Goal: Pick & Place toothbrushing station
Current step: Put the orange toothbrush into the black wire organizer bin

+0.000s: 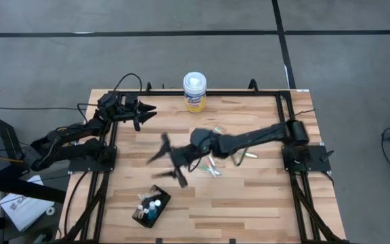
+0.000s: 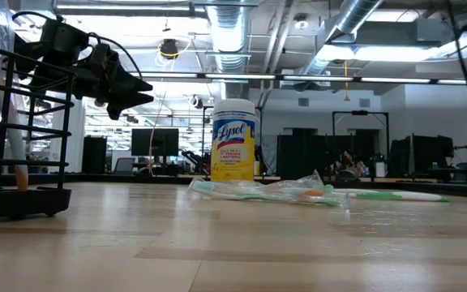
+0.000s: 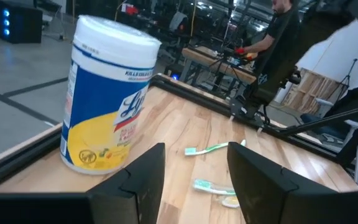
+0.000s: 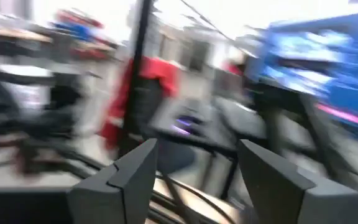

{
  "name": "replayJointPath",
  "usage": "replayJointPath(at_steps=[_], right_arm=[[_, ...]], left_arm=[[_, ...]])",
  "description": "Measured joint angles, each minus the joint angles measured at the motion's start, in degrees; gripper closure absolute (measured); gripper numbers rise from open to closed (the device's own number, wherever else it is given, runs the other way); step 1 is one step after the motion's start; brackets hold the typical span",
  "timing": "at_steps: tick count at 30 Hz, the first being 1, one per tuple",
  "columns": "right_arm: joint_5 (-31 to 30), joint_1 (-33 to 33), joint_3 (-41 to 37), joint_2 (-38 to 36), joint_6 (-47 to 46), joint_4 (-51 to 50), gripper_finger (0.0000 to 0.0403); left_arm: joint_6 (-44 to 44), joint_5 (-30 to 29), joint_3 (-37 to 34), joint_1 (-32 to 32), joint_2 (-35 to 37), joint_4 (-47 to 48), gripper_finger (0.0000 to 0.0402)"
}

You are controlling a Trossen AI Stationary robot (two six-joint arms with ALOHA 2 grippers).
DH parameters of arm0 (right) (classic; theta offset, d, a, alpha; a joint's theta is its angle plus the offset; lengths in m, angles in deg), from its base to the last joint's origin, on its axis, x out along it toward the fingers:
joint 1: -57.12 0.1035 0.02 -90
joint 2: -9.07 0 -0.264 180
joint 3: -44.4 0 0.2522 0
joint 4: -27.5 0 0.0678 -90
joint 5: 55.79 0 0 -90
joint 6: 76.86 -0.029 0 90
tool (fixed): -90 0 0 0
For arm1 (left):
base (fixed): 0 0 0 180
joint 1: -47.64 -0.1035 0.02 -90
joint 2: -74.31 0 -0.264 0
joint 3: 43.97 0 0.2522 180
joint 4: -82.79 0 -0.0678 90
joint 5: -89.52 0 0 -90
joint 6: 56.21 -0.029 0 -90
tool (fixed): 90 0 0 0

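Note:
The toothbrushing station (image 1: 151, 207), a small black box with small bottles standing in its top, rests on the table near the near edge, left of the middle. My right gripper (image 1: 168, 161) hangs open and empty over the middle of the table, on the far side of the station and apart from it. It shows blurred, and its wrist view (image 4: 194, 168) shows only the room between the fingers. My left gripper (image 1: 141, 112) waits open and empty at the far left and also shows in the low view (image 2: 128, 85). The station shows at the left edge of the low view and is out of both wrist views.
A white-lidded, yellow-labelled wipes canister (image 1: 195, 91) stands at the far edge, and it also shows in the left wrist view (image 3: 107, 102). Several toothbrushes (image 1: 212, 166), some in clear wrappers (image 2: 266, 191), lie near the table's middle under the right arm. A black frame (image 1: 279, 102) borders the table.

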State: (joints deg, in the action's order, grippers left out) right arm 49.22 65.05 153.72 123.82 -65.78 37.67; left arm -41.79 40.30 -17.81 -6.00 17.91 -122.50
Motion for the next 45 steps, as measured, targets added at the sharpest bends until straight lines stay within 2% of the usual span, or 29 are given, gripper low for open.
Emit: replayJointPath(at_steps=[3,5,6,10,13,15,19,27,34,37,45], right_arm=[[-14.3,-2.1,0.0,-5.1,-2.2,-12.2,0.0201],[-22.3,-4.8,0.0,-8.0,-8.3,-20.5,0.021],[-24.5,-6.4,0.0,-9.3,-12.8,-25.2,0.0215],[-24.3,-11.5,0.0,-12.3,-31.1,-43.2,0.0234],[-23.6,-11.6,-0.2,-11.3,-37.0,-52.2,0.0243],[-20.3,-11.4,0.0,-9.8,-41.7,-56.6,0.0244],[-18.3,-11.0,-0.2,-4.7,-48.4,-67.6,0.0234],[-14.3,-13.3,-0.3,1.3,-51.7,-67.5,0.0216],[-15.3,-15.8,-1.4,1.0,-51.7,-69.7,0.0224],[-15.0,-16.3,-3.2,0.8,-51.7,-67.8,0.0229],[-11.2,-14.9,-9.5,0.7,-54.1,-63.8,0.0218]], left_arm=[[1.8,0.0,0.0,1.5,0.0,-2.1,0.0234],[5.3,0.0,0.0,2.7,0.0,-4.4,0.0234],[7.2,0.0,0.0,3.3,0.0,-5.9,0.0234],[14.6,-0.7,0.9,5.9,0.2,-12.1,0.0234],[16.1,-2.3,2.7,7.7,0.2,-12.6,0.0234],[16.3,-3.2,3.6,8.6,0.2,-12.6,0.0234],[17.5,-4.0,4.0,8.7,0.2,-12.5,0.0234],[18.9,-4.3,4.0,8.6,0.2,-12.4,0.0234],[19.0,-4.2,4.0,8.6,-0.2,-11.9,0.0234],[18.9,-4.1,3.9,8.6,-0.9,-11.8,0.0234],[18.9,-4.0,3.9,8.6,-3.3,-11.8,0.0234]])
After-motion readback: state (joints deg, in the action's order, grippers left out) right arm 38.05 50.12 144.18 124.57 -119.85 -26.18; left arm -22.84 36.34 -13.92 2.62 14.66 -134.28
